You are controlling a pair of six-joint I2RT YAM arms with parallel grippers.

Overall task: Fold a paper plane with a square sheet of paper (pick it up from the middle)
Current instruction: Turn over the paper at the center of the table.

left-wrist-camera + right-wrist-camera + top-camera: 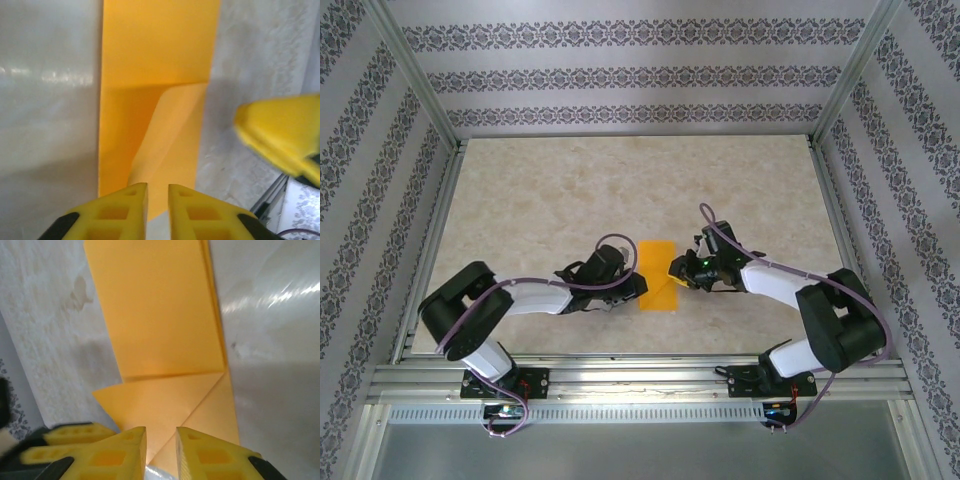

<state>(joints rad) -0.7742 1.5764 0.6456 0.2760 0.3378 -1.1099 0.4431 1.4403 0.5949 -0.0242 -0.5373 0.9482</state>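
Orange paper just beyond left pincer

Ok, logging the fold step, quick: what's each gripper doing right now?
Left gripper: slightly open, nothing gripped, above the folded bright orange paper sheet.
Right gripper: slightly open, nothing gripped, above that sheet.

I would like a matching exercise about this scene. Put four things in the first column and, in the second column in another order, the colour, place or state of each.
Column 1
1. sheet of paper
2. table
3. left gripper
4. right gripper

Column 2
A. at the paper's right edge in the top view, jaws slightly apart
B. bright orange, folded into a narrow strip
C. pale, marbled surface
D. at the paper's left edge in the top view, jaws slightly apart

Pairs: 1-B, 2-C, 3-D, 4-A
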